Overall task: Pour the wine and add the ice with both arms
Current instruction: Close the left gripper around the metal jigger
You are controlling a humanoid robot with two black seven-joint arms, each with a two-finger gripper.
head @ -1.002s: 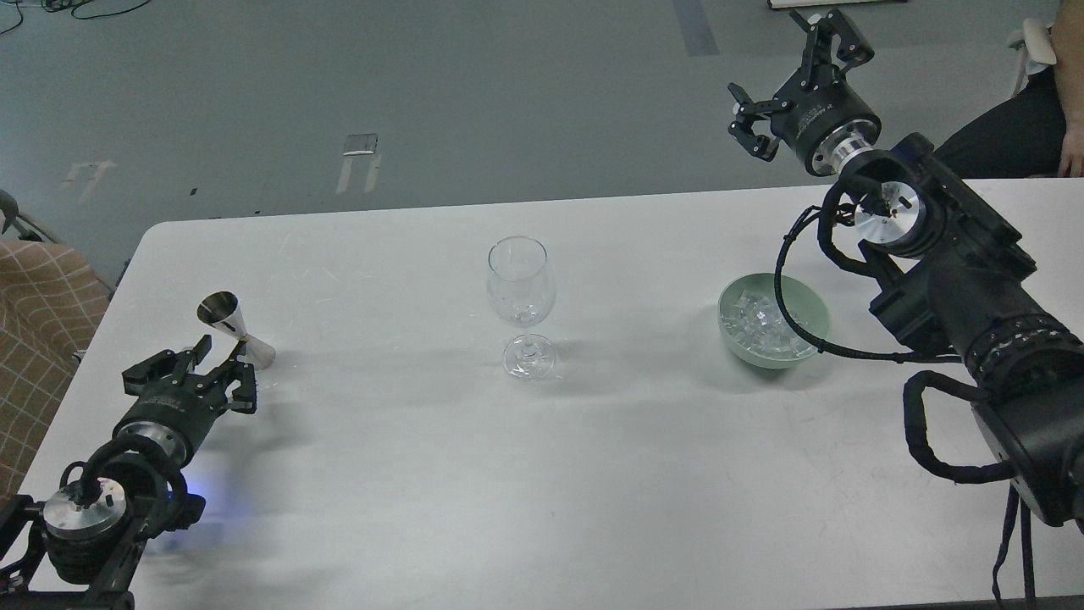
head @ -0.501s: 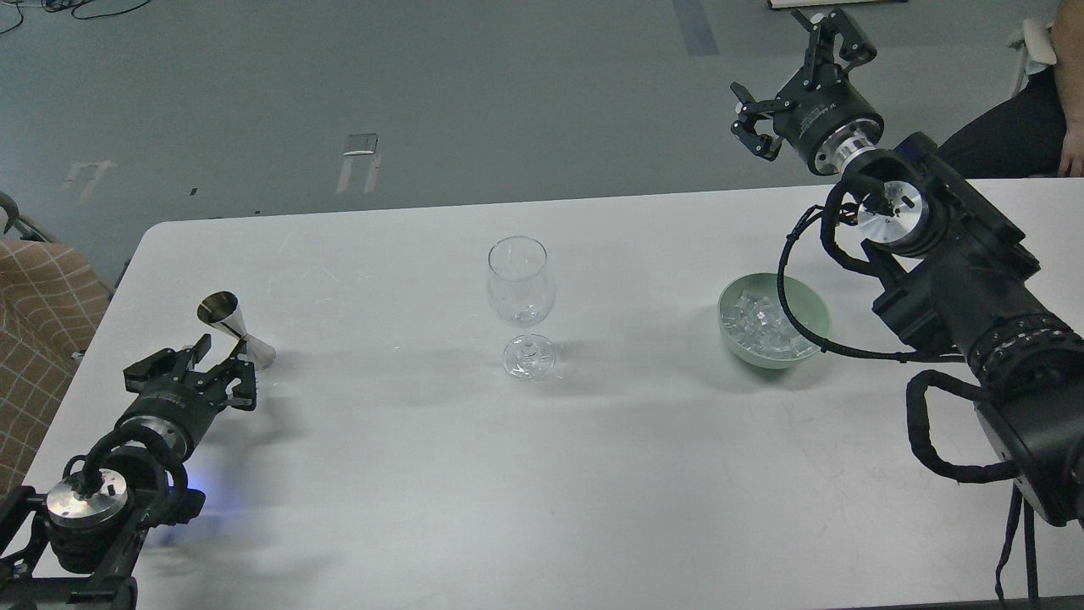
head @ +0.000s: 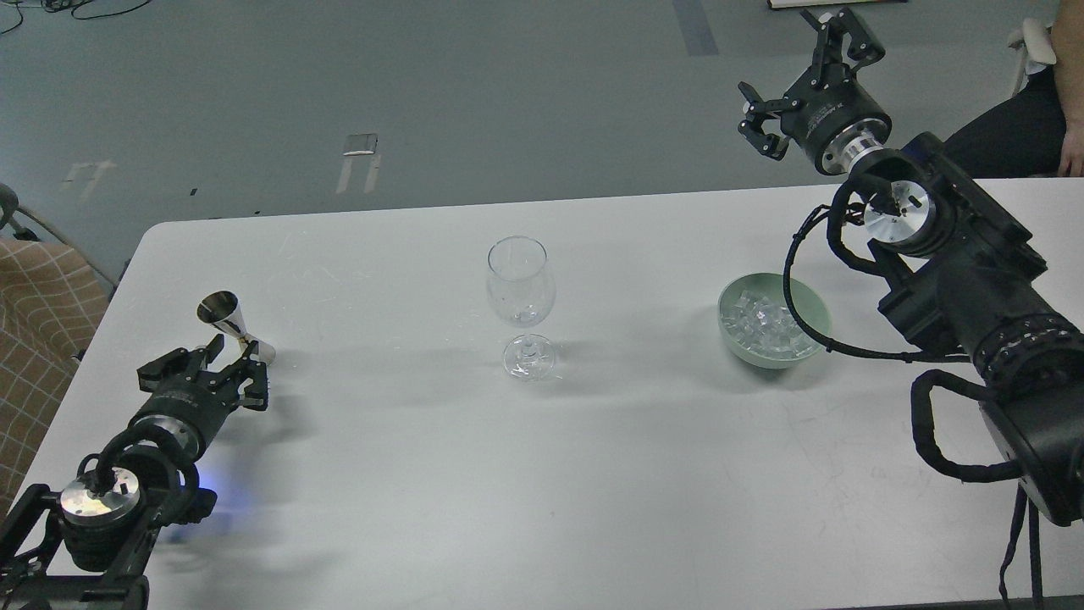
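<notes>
A clear wine glass [head: 522, 298] stands upright mid-table; no liquid shows in it. A steel jigger [head: 229, 325] stands at the left; I cannot see the wine inside it. A green bowl [head: 813, 305] at the right holds the ice [head: 764, 325], several small clear cubes. My left gripper [head: 218, 368] is open and empty, low over the table just in front of the jigger, its fingertips close to the jigger's base. My right gripper [head: 803, 76] is open and empty, raised high beyond the table's far edge, above and behind the bowl.
The white table [head: 525, 474] spans the view. A person's bare arm and dark-clothed leg are at the far right edge. A checked cloth [head: 42, 313] lies off the table's left side. My right arm's cable [head: 792, 313] loops over the bowl.
My left gripper has moved slightly right and forward, closer to the jigger. My right gripper has shifted a little to the right. Glass, bowl and jigger have not moved.
</notes>
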